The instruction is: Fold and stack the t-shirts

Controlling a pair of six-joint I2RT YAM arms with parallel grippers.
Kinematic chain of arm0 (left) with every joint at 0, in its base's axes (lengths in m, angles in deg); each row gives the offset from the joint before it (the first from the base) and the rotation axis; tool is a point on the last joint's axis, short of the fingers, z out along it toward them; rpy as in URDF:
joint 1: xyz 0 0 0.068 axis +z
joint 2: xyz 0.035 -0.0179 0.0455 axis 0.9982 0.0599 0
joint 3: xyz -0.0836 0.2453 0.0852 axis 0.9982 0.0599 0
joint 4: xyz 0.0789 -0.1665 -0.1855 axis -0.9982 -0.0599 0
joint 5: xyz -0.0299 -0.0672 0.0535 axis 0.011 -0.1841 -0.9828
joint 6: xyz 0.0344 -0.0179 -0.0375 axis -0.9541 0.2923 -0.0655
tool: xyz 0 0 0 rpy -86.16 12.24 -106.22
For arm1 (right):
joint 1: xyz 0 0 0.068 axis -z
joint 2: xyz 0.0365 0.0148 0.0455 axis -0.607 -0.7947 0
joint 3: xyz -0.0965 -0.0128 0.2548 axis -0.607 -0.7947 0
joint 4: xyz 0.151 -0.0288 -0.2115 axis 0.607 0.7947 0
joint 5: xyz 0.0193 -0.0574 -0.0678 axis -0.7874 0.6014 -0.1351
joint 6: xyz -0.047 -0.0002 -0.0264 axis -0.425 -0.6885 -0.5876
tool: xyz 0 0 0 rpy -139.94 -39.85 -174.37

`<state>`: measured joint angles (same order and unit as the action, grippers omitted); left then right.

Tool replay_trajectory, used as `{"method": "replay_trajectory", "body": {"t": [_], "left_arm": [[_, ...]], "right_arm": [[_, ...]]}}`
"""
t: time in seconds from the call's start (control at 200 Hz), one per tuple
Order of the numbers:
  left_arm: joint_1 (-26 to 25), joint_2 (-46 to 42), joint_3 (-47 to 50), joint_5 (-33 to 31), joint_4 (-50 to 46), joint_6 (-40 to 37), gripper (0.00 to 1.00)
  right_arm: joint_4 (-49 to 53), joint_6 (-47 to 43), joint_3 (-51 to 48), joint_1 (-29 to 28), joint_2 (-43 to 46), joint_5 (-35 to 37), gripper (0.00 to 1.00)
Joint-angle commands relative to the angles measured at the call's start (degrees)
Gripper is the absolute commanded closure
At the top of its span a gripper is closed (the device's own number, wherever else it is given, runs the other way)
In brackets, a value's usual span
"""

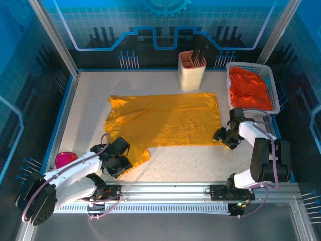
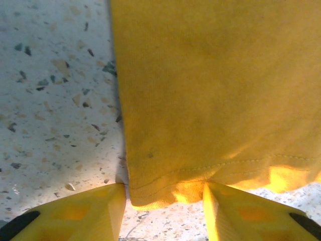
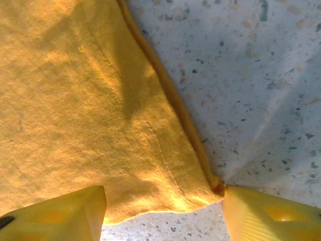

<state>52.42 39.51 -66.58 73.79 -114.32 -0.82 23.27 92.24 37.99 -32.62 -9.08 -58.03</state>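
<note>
Mustard-yellow t-shirt (image 1: pixel 165 120) lies spread flat mid-frame on the worktop (image 1: pixel 90 100), top view. Orange-red t-shirt (image 1: pixel 249 89) is bunched in the white mesh basket (image 1: pixel 235 65), upper right, not folded.

Left gripper (image 2: pixel 163 187): released, jaws apart, straddling the stitched hem at the shirt's lower-left corner. The cloth edge is just beside the finger at lower left of the left wrist view.

Right gripper (image 3: pixel 163 190): also released, jaws wide, over the lower-right corner. The corner tip touches the finger at lower right of the right wrist view.

Step in hand, my read: pinch both near corners, then carry the near edge over to the far edge for the first fold.

How I'd do it:
- Close on the hem seam, not the loose cloth above it.
- The right side is marginal because the corner sits against one finger. I'd shift further onto the cloth before closing, or it may slip out.
- Close both together and lift level at matched pace so the cloth doesn't skew.
- The lower-left corner looks rumpled in the top view, so expect an uneven fold line there.
- Stop short of the cream utensil holder (image 1: pixel 192 75) at the far edge.

Writing: none readable. I see no brand, tag or print on the shirts, basket or holder.
</note>
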Motion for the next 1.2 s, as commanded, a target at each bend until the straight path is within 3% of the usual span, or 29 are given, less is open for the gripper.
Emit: {"method": "replay_trajectory", "body": {"t": [0.0,0.215,0.34,0.425,0.56,0.781,1.101,1.196], "left_arm": [[-0.56,3.96,0.73,0.34,8.77,0.44,0.59],[-0.57,6.17,0.02,-2.38,8.55,-0.95,0.78],[-0.34,6.60,-3.29,-4.80,5.93,-2.90,0.94],[0.17,7.09,-6.93,-5.70,2.67,-5.29,1.00],[2.10,6.03,-12.42,-6.15,-1.70,-9.05,1.00],[11.44,5.68,-22.10,-3.82,-7.30,-18.81,1.00],[21.84,17.45,-38.18,-0.10,-6.99,-30.42,1.00],[23.45,21.97,-44.00,-1.98,-7.63,-33.40,1.00]], "right_arm": [[-2.37,-0.55,0.52,0.70,-2.16,-1.39,0.42],[-3.34,-0.46,0.15,0.65,-2.62,-1.53,0.62],[-4.27,-0.90,0.71,0.70,-3.86,-3.34,0.88],[-3.63,-0.93,2.16,0.69,-4.91,-4.37,1.00],[-3.02,0.01,3.59,0.61,-3.68,-5.82,1.00],[0.10,0.59,7.96,0.63,-2.71,-5.84,1.00],[2.21,0.32,20.09,0.58,-10.48,-6.66,1.00],[2.64,0.73,23.46,0.61,-12.95,-7.01,1.00]]}}
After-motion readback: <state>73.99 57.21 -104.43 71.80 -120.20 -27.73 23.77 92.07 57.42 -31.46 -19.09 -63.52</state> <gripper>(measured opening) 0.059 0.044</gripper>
